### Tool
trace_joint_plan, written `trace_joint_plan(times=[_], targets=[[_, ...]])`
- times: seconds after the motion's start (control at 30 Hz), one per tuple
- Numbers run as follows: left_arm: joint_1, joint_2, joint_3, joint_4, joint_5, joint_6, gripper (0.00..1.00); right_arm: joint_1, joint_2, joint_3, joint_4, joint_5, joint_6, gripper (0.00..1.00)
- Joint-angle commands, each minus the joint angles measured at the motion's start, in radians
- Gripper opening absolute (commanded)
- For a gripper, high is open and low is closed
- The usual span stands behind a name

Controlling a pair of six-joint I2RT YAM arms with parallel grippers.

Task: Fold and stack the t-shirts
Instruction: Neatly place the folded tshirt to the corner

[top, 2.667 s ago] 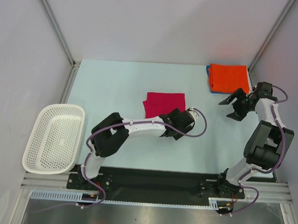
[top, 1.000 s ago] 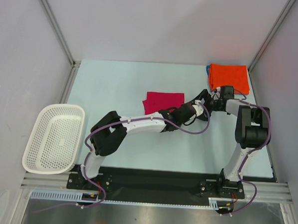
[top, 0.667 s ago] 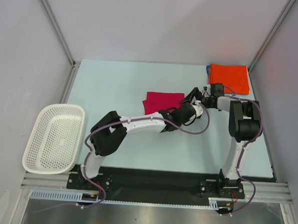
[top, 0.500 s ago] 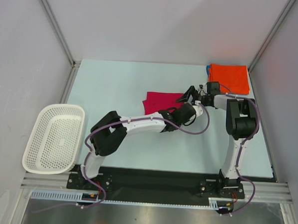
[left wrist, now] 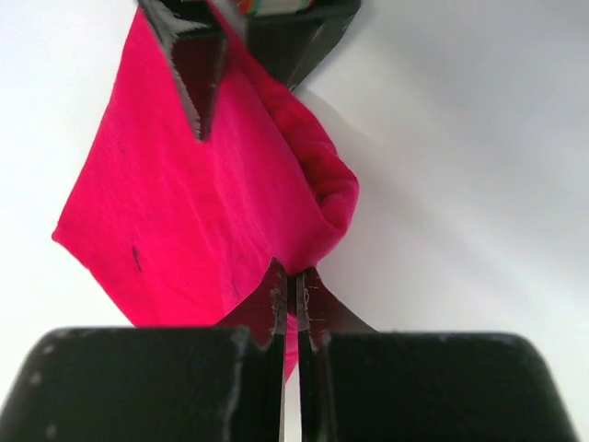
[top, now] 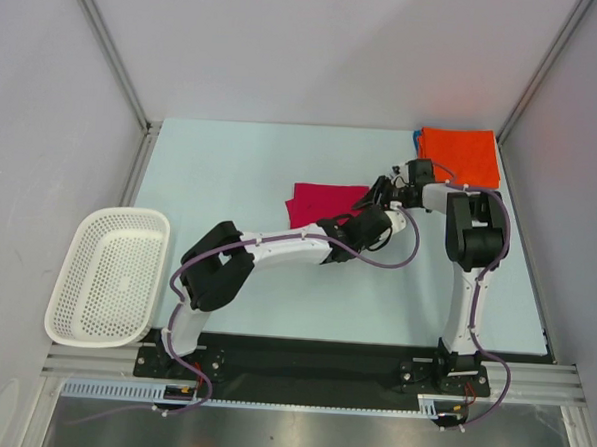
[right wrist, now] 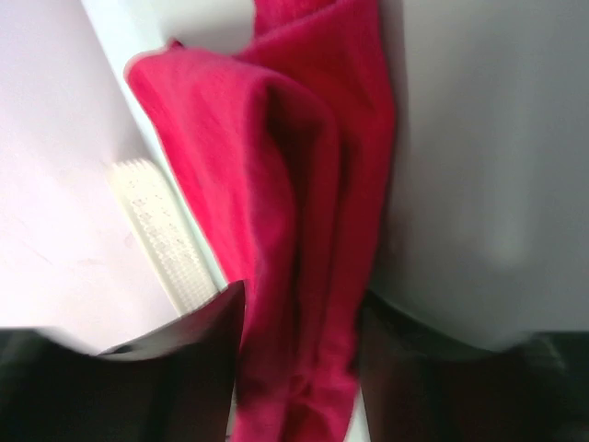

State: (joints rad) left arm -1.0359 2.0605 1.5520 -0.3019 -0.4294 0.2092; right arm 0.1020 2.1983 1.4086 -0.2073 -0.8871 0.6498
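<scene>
My left pincer (left wrist: 290, 293) is clamping the red t-shirt (top: 325, 200) by its near right corner at mid-table (top: 231, 170), while my right pincer (right wrist: 299, 308), jaws apart, is straddling its bunched right edge. The orange t-shirt (top: 460, 157) is lying folded in the far right corner.

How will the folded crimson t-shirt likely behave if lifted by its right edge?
Probably floppy: the crimson t-shirt is soft cloth, bulging at its fold beside the shut left tool. Its loose layers, straddled by the right tool, may slip apart and unfold. It looks light.
</scene>
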Motion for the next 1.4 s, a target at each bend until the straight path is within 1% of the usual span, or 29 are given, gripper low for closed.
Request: trace_joint_plan(times=[0.0,0.03,0.07,0.1,0.13,0.17,0.23,0.27,0.3,0.33,0.37,0.4,0.43,0.5,0.53,0.57,0.6,0.63,0.7,0.73,0.77,0.83,0.87,0.93,1.03,1.13,1.2,1.3,1.37], targets=[[0.013,-0.074,0.005,0.020,0.033,-0.013,0.00,0.027,0.028,0.026,-0.021,0.028,-0.032,0.44],[0.020,-0.074,0.006,0.015,0.046,-0.027,0.00,0.028,0.029,0.029,-0.023,0.030,-0.032,0.35],[0.026,-0.082,0.014,-0.005,0.075,-0.042,0.09,0.028,0.028,0.033,-0.024,0.037,-0.035,0.13],[0.034,-0.091,0.019,-0.012,0.092,-0.078,0.18,0.028,0.025,0.044,-0.023,0.039,-0.041,0.05],[0.049,-0.102,0.019,-0.019,0.112,-0.097,0.24,0.028,0.023,0.055,-0.030,0.042,-0.064,0.00],[0.059,-0.121,0.008,-0.022,0.135,-0.114,0.34,0.025,0.020,0.068,-0.049,0.062,-0.081,0.00],[0.083,-0.201,-0.012,-0.020,0.172,-0.166,0.45,0.031,0.009,0.130,-0.127,0.092,-0.133,0.00],[0.094,-0.230,-0.033,-0.032,0.181,-0.188,0.53,0.031,0.009,0.157,-0.171,0.132,-0.192,0.00],[0.105,-0.302,-0.046,-0.042,0.208,-0.233,0.56,0.037,0.011,0.224,-0.258,0.152,-0.220,0.00],[0.123,-0.339,-0.071,-0.064,0.218,-0.255,0.59,0.041,0.009,0.262,-0.311,0.210,-0.255,0.00],[0.131,-0.379,-0.090,-0.074,0.228,-0.275,0.60,0.050,0.006,0.303,-0.358,0.250,-0.336,0.00],[0.140,-0.426,-0.110,-0.083,0.242,-0.293,0.61,0.060,0.005,0.338,-0.448,0.295,-0.372,0.00],[0.154,-0.510,-0.134,-0.103,0.265,-0.336,0.62,0.077,0.008,0.425,-0.496,0.392,-0.407,0.00],[0.165,-0.607,-0.232,-0.105,0.291,-0.405,0.63,0.087,0.018,0.508,-0.613,0.486,-0.490,0.00],[0.166,-0.694,-0.318,-0.086,0.314,-0.424,0.63,0.094,0.035,0.583,-0.644,0.575,-0.515,0.00],[0.166,-0.733,-0.363,-0.076,0.333,-0.445,0.63,0.097,0.040,0.607,-0.668,0.621,-0.535,0.00],[0.166,-0.808,-0.409,-0.053,0.348,-0.502,0.63,0.102,0.043,0.628,-0.688,0.725,-0.571,0.00],[0.166,-0.844,-0.455,-0.034,0.360,-0.531,0.63,0.103,0.043,0.645,-0.698,0.778,-0.587,0.00],[0.166,-0.916,-0.600,0.003,0.412,-0.611,0.63,0.108,0.049,0.705,-0.725,0.864,-0.622,0.00],[0.166,-0.948,-0.643,0.029,0.420,-0.631,0.63,0.110,0.055,0.737,-0.742,0.966,-0.630,0.00],[0.166,-1.017,-0.721,0.035,0.422,-0.646,0.63,0.114,0.067,0.813,-0.756,1.012,-0.637,0.00],[0.166,-1.071,-0.798,0.030,0.422,-0.657,0.63,0.123,0.078,0.887,-0.788,1.147,-0.676,0.00],[0.166,-1.115,-0.814,0.009,0.422,-0.650,0.63,0.131,0.081,0.914,-0.790,1.195,-0.691,0.00],[0.166,-1.135,-0.834,-0.012,0.422,-0.608,0.63,0.136,0.090,0.978,-0.779,1.311,-0.737,0.00],[0.172,-1.154,-0.840,-0.054,0.420,-0.590,0.63,0.125,0.106,1.017,-0.742,1.398,-0.875,0.00],[0.172,-1.172,-0.842,-0.040,0.422,-0.645,0.63,0.128,0.110,1.020,-0.686,1.448,-0.953,0.00],[0.174,-1.165,-0.848,-0.014,0.451,-0.675,0.63,0.114,0.109,1.020,-0.643,1.432,-0.969,0.00],[0.172,-1.142,-0.836,-0.016,0.465,-0.666,0.63,0.111,0.120,1.033,-0.597,1.441,-1.004,0.00],[0.172,-1.140,-0.833,-0.031,0.458,-0.660,0.63,0.094,0.121,1.033,-0.561,1.409,-1.010,0.00]])
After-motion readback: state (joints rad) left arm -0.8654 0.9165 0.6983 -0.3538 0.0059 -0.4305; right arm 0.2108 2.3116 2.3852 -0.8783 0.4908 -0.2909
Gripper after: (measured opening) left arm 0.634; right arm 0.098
